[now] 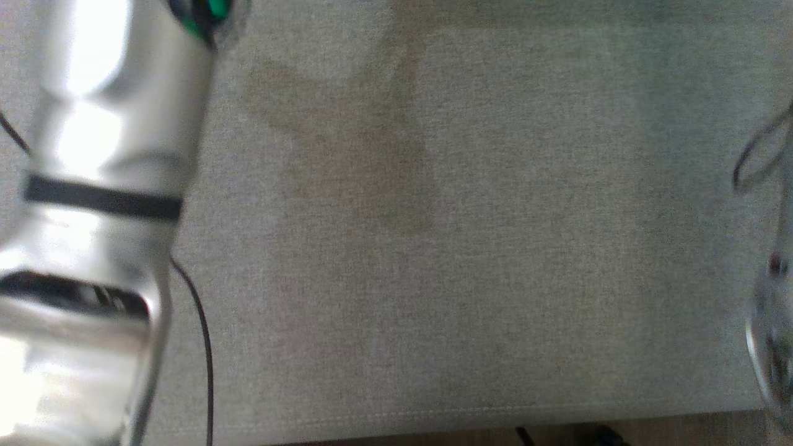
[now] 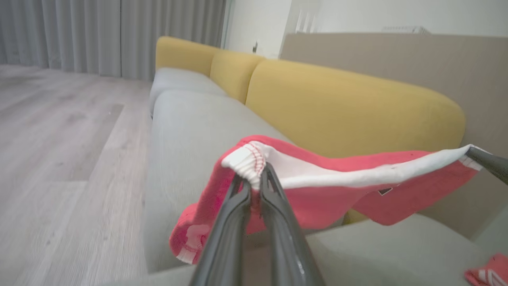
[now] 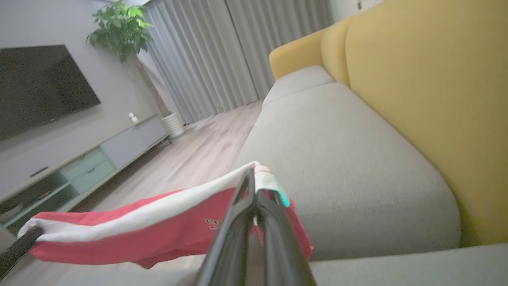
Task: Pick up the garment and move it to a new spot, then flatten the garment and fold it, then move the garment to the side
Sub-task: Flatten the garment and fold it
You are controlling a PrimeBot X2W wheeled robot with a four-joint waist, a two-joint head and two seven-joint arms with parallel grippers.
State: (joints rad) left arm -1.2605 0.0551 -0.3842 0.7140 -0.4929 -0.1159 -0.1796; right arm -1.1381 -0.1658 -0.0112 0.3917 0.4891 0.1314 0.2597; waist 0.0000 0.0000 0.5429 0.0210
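Note:
The garment (image 2: 325, 194) is a red pair of shorts with a white stripe, hanging stretched in the air above the grey sofa seat (image 2: 186, 131). My left gripper (image 2: 254, 176) is shut on one end of the stripe. At the other end a dark finger of the right gripper (image 2: 490, 163) holds the stripe taut. In the right wrist view my right gripper (image 3: 254, 190) is shut on the white stripe of the garment (image 3: 158, 230), and the left gripper's finger (image 3: 18, 248) pinches the far end. The head view has my pale left forearm (image 1: 105, 186) over grey cushion fabric (image 1: 433, 248).
Yellow backrests (image 2: 341, 107) run behind the grey seats. Wooden floor (image 2: 59, 151) lies beside the sofa, with grey curtains (image 3: 222, 55), a TV (image 3: 39, 83), a low cabinet (image 3: 99, 159) and a potted plant (image 3: 119, 28). A small piece of red-and-white cloth (image 2: 488, 272) lies on the near cushion.

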